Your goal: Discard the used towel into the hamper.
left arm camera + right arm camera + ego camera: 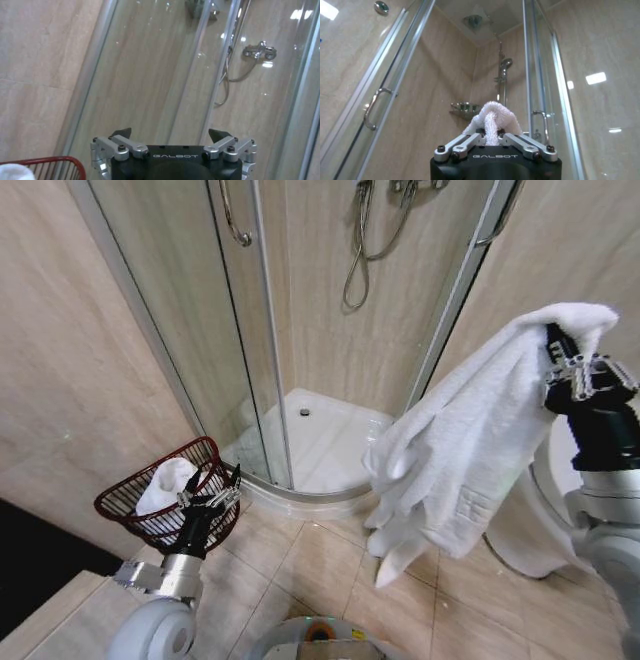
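A large white towel (470, 450) hangs in folds from my right gripper (565, 365), which is shut on its top edge, raised at the right. In the right wrist view a fold of the towel (492, 116) bulges out between the shut fingers of the right gripper (490, 137). The hamper (120, 500), a dark red wire basket, stands on the floor at the lower left with a white cloth (165, 483) inside. My left gripper (215, 495) is open just beside the hamper's right rim, holding nothing. The left wrist view shows the left gripper (170, 133) open and the hamper's rim (55, 161).
A curved glass shower enclosure with a white tray (320, 440) stands straight ahead, its door handle and hose visible. Beige tiled walls close in at the left and right. A white rounded fixture (520, 545) sits behind the towel. Tiled floor lies between the hamper and the towel.
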Robot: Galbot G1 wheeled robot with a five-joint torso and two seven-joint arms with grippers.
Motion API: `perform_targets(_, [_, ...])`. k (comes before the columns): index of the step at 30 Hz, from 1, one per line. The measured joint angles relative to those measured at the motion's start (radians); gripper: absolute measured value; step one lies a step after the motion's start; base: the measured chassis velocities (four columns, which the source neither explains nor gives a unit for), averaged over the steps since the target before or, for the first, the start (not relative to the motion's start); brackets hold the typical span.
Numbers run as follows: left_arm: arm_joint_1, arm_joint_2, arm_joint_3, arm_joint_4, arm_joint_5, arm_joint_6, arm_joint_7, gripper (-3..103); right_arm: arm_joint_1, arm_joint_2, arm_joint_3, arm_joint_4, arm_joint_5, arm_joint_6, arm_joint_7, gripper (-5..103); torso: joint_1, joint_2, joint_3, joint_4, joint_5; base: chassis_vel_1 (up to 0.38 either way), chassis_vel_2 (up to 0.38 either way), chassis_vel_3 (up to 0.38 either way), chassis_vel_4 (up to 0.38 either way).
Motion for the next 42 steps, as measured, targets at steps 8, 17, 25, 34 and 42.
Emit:
perform_targets(8, [0.000,0.000,0.000,0.000,0.000,0.000,0.000,100,-0.006,-0.002,0.014,-0.002,0.010,0.005,-0.005,7,0.000,-0.004,-0.004,0.0003,0.0001,0.056,0.060,0.055,0.039])
perform_targets(17, [0.000,0.000,0.000,0.000,0.000,0.000,0.000,100,-0.015,-0.014,0.073,-0.002,0.048,0.000,-0.009,7,0.000,-0.004,-0.004,0.0000,0.0000,0.089,0.109,0.099,0.096])
perform_targets(25, [0.000,0.000,0.000,0.000,0.000,0.000,0.000,100,-0.020,-0.005,0.076,-0.003,0.047,0.001,-0.012,7,0.000,-0.004,-0.004,0.0002,-0.0002,0.136,0.126,0.122,0.130])
perform_targets(34, [0.000,0.000,0.000,0.000,0.000,0.000,0.000,100,-0.024,0.009,0.101,-0.003,0.039,0.001,-0.015,7,0.000,-0.003,-0.003,0.0005,0.0001,0.085,0.090,0.081,0.080])
perform_targets(42, [0.000,0.000,0.000,0.000,0.000,0.000,0.000,100,-0.030,0.029,0.129,-0.003,0.034,-0.004,-0.005,7,0.009,0.022,0.012,0.0005,0.0000,0.000,0.000,0.000,0.000])
